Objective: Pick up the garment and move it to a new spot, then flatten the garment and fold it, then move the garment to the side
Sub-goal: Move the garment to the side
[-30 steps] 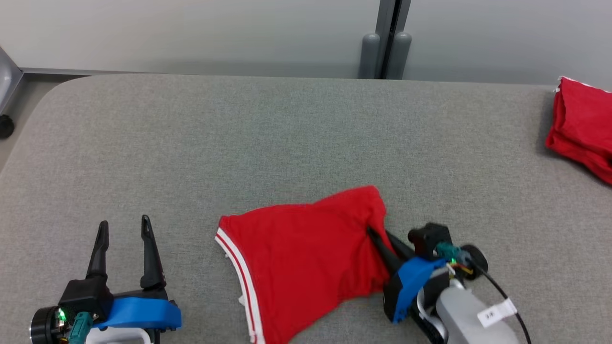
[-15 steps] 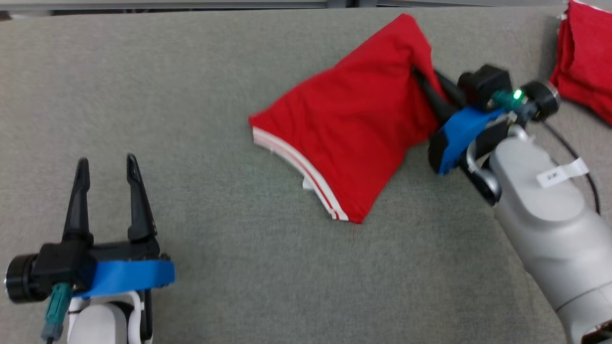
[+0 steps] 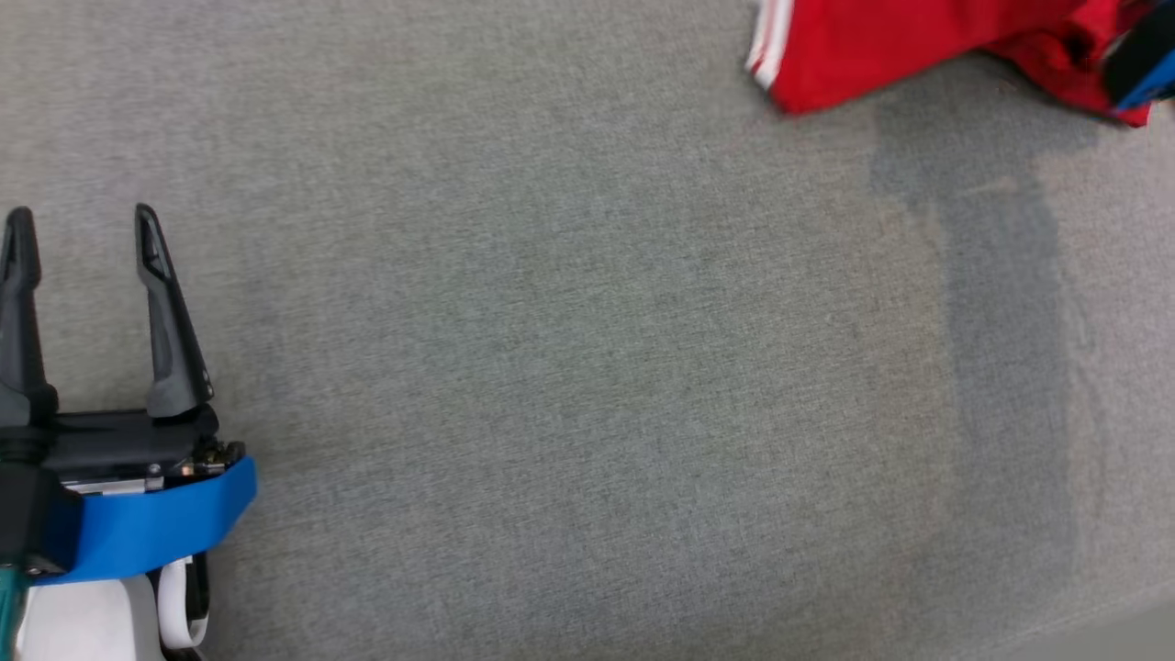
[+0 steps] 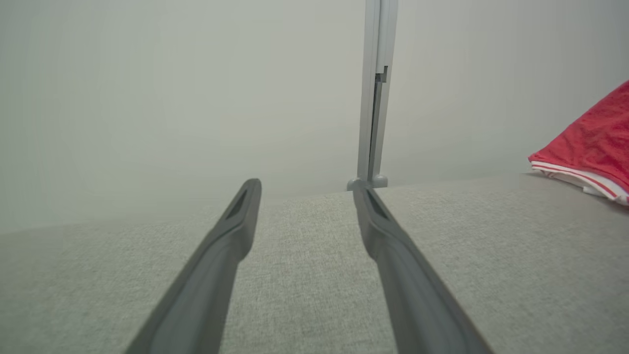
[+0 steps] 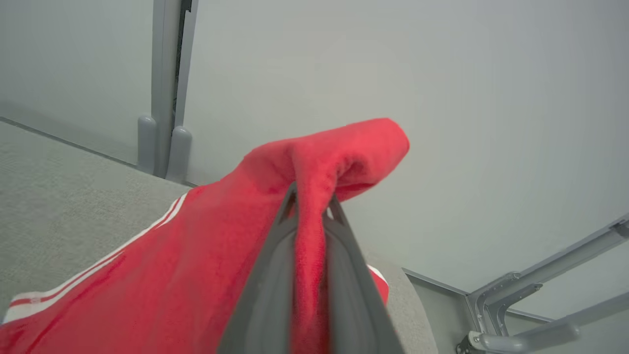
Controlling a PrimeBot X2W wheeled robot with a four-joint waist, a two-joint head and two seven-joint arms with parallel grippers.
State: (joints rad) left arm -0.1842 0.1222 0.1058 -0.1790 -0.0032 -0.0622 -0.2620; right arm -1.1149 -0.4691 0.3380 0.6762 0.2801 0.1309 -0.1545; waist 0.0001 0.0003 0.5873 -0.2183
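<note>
covering the work area, the grey table [image 3: 569, 367] serves as the laying surface. the garment [image 3: 872, 46] is found at its far right, one end raised and the striped hem low on the surface, as a carry to a new spot requires. a fold is clamped between the right gripper's [image 5: 313, 196] fingers. the left gripper [image 3: 83, 216] is spread wide, empty, parked well apart.
</note>
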